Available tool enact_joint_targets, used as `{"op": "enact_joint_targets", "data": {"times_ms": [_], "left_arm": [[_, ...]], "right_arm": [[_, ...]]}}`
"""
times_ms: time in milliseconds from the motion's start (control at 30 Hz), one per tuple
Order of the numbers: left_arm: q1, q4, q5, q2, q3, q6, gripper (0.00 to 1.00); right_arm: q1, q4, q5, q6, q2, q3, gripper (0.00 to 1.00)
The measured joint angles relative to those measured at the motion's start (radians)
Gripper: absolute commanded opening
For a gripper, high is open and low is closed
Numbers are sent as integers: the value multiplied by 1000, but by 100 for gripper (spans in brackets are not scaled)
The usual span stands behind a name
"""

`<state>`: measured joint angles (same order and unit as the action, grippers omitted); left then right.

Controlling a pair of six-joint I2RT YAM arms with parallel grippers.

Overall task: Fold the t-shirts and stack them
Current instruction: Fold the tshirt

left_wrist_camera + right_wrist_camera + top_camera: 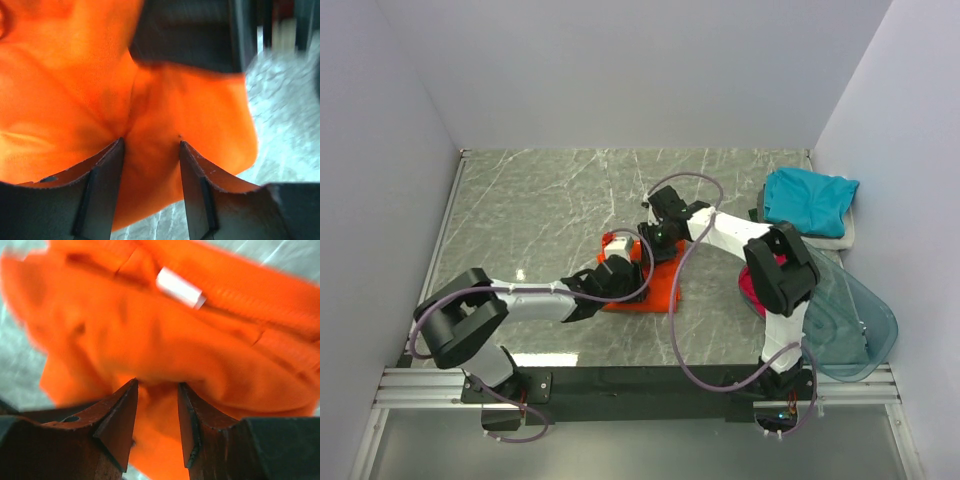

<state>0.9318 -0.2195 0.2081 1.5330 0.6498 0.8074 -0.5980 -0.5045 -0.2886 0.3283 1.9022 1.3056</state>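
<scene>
The bright orange t-shirt (655, 285) lies bunched in a small bundle at the table's middle. My left gripper (610, 272) comes at it from the left, and my right gripper (655, 240) from behind. In the left wrist view, the left gripper (150, 142) has orange cloth (195, 110) under its half-open fingers. In the right wrist view, the right gripper (156, 384) is part open over the shirt (150, 330), near its white neck label (180, 288). The teal t-shirt (808, 198) lies on the pale one (838, 238) at the far right. The magenta one (750, 288) peeks out under the right arm.
A clear bluish plastic tub (855, 315) lies at the near right, beside the right arm's base. White walls close in the grey marble table (540, 200) at the left, back and right. Cables loop over both arms near the orange shirt.
</scene>
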Motion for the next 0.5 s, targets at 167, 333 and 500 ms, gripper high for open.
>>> {"op": "enact_joint_targets", "data": {"times_ms": [167, 333, 500], "left_arm": [[50, -78, 26, 47, -24, 24, 52], [106, -132, 63, 62, -39, 63, 52], [137, -89, 85, 63, -13, 82, 55]], "right_arm": [[0, -35, 72, -2, 65, 87, 47], [6, -64, 122, -5, 99, 151, 48], [30, -60, 145, -10, 89, 163, 54]]}}
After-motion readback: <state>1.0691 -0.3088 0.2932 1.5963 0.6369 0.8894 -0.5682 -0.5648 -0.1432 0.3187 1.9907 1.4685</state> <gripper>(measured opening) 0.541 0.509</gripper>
